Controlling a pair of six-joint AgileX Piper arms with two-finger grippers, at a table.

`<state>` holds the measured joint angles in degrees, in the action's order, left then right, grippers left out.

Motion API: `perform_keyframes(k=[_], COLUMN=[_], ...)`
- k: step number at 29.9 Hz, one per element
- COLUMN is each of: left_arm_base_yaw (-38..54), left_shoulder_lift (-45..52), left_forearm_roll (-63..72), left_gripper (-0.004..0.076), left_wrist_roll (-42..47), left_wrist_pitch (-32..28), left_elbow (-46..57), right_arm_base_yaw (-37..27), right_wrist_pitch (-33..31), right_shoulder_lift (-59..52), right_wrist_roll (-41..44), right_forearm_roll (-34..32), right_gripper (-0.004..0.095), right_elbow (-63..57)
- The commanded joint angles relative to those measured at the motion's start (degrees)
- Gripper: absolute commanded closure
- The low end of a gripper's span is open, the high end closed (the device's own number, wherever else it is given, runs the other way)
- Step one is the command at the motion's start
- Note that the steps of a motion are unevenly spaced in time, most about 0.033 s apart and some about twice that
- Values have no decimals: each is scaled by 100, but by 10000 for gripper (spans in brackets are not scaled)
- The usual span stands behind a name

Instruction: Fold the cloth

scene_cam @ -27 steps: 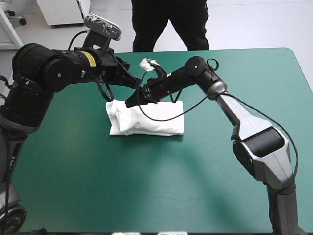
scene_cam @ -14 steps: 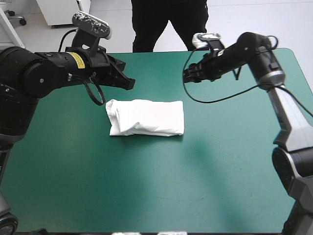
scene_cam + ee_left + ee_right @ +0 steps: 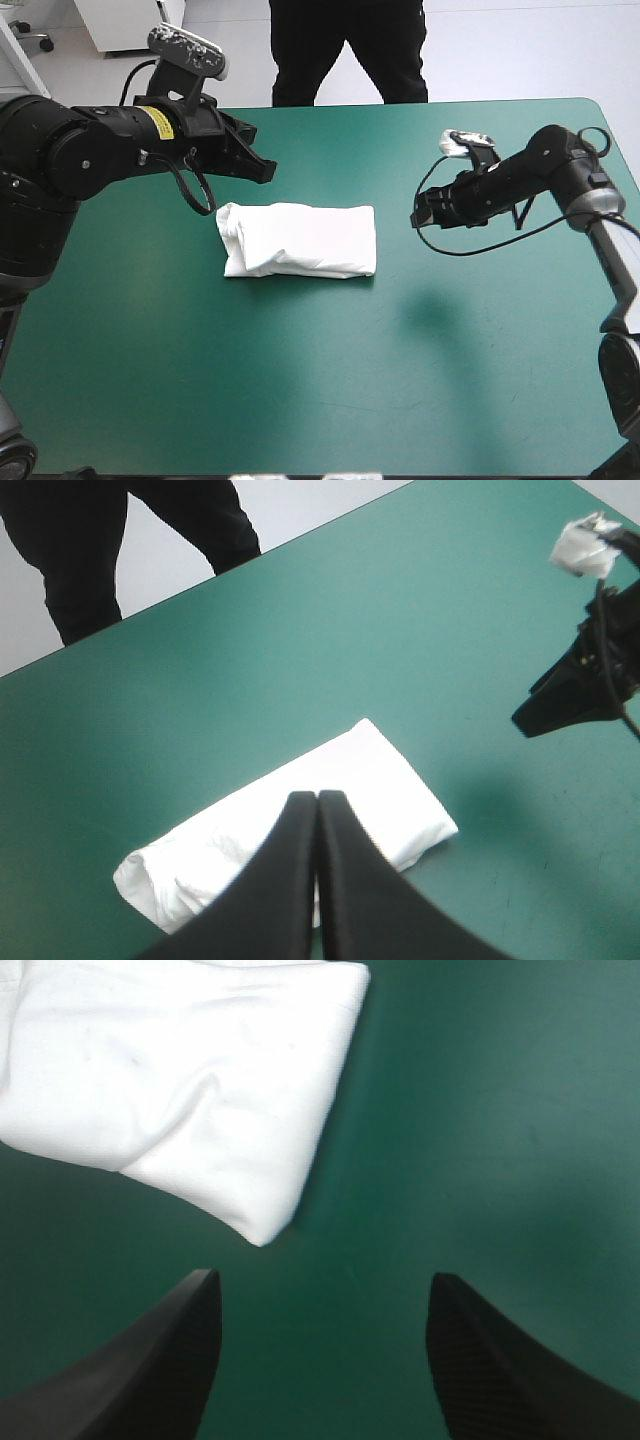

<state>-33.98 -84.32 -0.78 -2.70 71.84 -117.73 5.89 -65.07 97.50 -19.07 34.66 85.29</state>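
Centre-left on the teal-green worktop: T-shirt lies as a compact folded bundle, long axis across the table, nothing touching it. Left pincer hangs raised just beyond the bundle's far-left corner, black fingers pressed together into one point, holding nothing. Its wrist view looks down over the bundle with clear air between. Right pincer is off to the bundle's right, well apart from it, fingers spread wide and empty. Its wrist view shows a corner of the bundle ahead of the gap. My read: folding is essentially done and both arms are clear of the cloth, but right pincer is moving in to the bundle's right edge. Right end of the bundle looks clean and square; left end looks rumpled, with a rolled lip and creases. Next, right pincer needs to drop to the right short edge, catch all layers at once and carry them leftward without unrolling the stack.
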Motion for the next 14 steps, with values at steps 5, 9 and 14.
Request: perform_keyframes(k=[5,9,14], left_arm_base_yaw=[-11,-11,-11], left_shoulder_lift=[170,170,170], left_forearm_roll=[-49,-49,-86], left_gripper=[733,733,733], left_wrist_roll=[62,74,74], left_wrist_pitch=[197,197,197], left_elbow=[-151,-151,-151], right_arm_base_yaw=[514,522,522], right_wrist_pitch=[687,857,962], right_shoulder_lift=[594,1035,1377], right_wrist_roll=[-508,-654,-867], right_forearm_roll=[1006,1225,1499], right_gripper=[344,344,344], right_elbow=[21,21,72])
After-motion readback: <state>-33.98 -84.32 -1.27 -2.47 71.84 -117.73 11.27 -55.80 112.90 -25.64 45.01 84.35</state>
